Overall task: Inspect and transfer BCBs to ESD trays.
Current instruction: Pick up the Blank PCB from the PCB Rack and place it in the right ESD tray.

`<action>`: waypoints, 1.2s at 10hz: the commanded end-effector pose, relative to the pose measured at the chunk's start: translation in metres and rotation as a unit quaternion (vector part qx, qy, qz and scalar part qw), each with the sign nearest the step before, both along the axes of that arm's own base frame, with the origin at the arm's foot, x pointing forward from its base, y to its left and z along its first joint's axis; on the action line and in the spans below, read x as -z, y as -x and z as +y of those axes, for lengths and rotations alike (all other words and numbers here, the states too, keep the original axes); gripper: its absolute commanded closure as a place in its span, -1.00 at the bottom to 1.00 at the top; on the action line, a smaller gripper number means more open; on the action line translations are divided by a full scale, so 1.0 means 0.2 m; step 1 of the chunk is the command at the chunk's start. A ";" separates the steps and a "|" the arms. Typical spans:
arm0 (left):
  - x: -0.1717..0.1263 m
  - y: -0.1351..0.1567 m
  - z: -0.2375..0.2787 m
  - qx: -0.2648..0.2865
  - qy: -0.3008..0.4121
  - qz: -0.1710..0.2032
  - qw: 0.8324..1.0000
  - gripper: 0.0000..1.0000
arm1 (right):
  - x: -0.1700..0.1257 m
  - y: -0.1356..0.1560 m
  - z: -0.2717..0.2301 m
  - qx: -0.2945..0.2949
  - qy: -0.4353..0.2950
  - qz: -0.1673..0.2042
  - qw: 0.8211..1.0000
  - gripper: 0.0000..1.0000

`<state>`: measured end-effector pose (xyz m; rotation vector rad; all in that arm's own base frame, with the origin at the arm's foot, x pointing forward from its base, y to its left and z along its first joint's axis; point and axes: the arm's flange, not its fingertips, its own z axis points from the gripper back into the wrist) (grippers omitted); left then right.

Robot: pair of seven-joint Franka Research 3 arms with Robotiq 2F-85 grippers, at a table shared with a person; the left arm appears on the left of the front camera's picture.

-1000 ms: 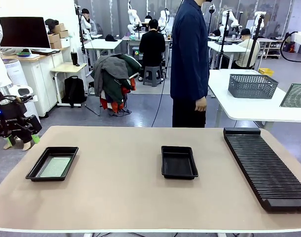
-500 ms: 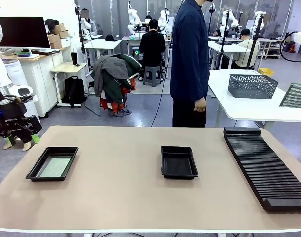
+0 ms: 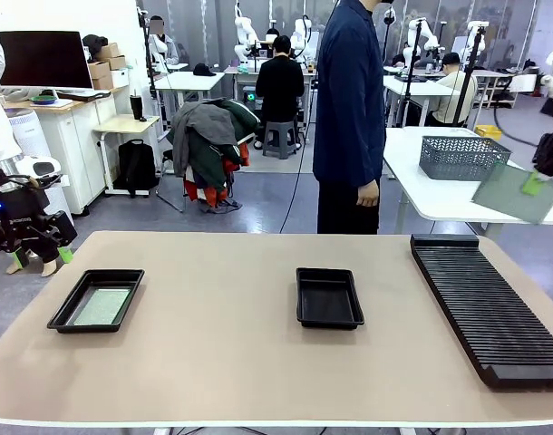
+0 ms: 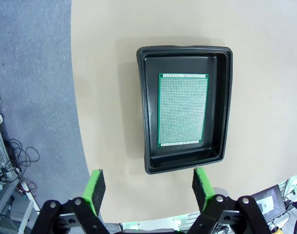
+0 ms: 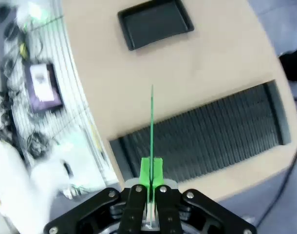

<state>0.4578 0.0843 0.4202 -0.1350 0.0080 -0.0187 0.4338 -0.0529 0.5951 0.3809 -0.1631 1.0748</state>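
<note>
Presently, table: a wide beige tabletop (image 3: 222, 362) is seen in the front view, with a person in a dark blue coat (image 3: 347, 109) standing at its far side.
Left tray: a shallow black rectangular plastic tray with raised rim (image 3: 66, 313) is placed near the table's left edge; in the left wrist view the same tray (image 4: 142, 122) is seen from above.
Board in left tray: a thin flat rectangular green circuit board with a dotted face (image 4: 182, 109) is laid flat on the tray floor; in the front view it (image 3: 101, 306) is seen as pale grey-green.
Middle tray: a second identical black plastic tray (image 3: 329, 297) is set near the table's centre, its floor bare; it (image 5: 156, 22) is also seen in the right wrist view.
Rack: a long black ribbed slotted rack (image 3: 485, 308) is laid along the table's right side.
Left gripper: the black gripper with green pads (image 4: 147, 185) is held above the left tray, jaws spread wide, nothing between them; in the front view it (image 3: 39, 263) is seen off the table's left edge.
Right gripper: the gripper (image 5: 151, 173) is clamped on a second green circuit board (image 5: 152, 122), seen edge-on above the rack (image 5: 207, 136).
Held board, front view: the board (image 3: 512, 192) is held tilted in the air at the picture's right edge, above and behind the rack's far end, by the right gripper (image 3: 534, 184).
</note>
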 end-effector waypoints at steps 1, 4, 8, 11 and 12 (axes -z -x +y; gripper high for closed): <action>0.01 0.00 0.00 -0.001 -0.001 -0.002 1.000 -0.91 | 0.04 -0.08 0.09 0.158 -0.108 0.059 0.980 0.96; 0.01 0.00 0.00 -0.001 -0.001 -0.002 1.000 -0.91 | 0.37 -0.15 0.33 0.291 -0.177 0.159 0.927 0.96; 0.01 0.00 0.00 -0.001 -0.001 -0.002 1.000 -0.91 | 0.80 -0.14 0.69 0.401 -0.268 0.246 0.841 0.96; 0.01 0.00 0.00 -0.001 -0.001 -0.002 1.000 -0.91 | 1.08 -0.14 0.89 0.437 -0.296 0.256 0.810 0.96; 0.01 0.00 0.00 -0.001 -0.001 -0.002 1.000 -0.91 | 1.18 -0.14 0.95 0.440 -0.298 0.262 0.806 0.96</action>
